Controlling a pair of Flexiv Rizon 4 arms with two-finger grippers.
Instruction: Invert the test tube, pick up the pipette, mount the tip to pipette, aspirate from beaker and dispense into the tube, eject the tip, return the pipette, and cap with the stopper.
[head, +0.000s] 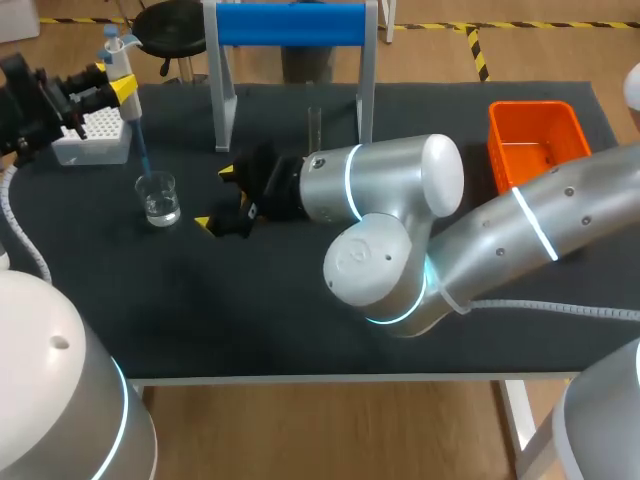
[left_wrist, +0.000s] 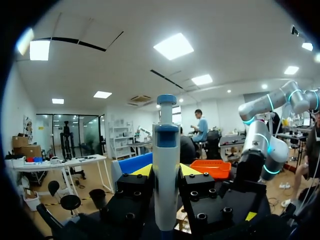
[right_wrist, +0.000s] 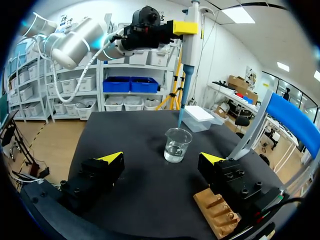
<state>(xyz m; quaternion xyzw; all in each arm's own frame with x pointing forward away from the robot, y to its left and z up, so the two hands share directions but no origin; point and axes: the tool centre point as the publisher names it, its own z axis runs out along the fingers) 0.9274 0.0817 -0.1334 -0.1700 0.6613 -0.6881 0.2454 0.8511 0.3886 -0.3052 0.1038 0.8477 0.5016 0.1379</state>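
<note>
Far left: left gripper (head: 118, 90) clamped on the pipette (head: 117, 58), fingers pressing the white body from both sides. Same grip in the left wrist view, gripper (left_wrist: 166, 172) closed around the upright pipette (left_wrist: 166, 150). Held above the dark surface (head: 250, 320), blue tip (head: 141, 150) pointing straight down. Just beside it, a white tip box (head: 90, 135) on the surface.

Next along, the glass beaker (head: 159, 198), a little clear liquid inside, standing right under the blue tip. Tip end at about rim height, perhaps just above the rim rather than inside; hard to tell.

Right of the beaker, right gripper (head: 216, 197) wide open and holding nothing, low over the surface, with the beaker (right_wrist: 177, 145) just ahead of its fingers (right_wrist: 111, 158).

Behind, a blue-topped stand (head: 290, 25), with a clear test tube (head: 313, 125) upright between its legs.

Far right, an orange bin (head: 535, 140) near the surface's edge.
</note>
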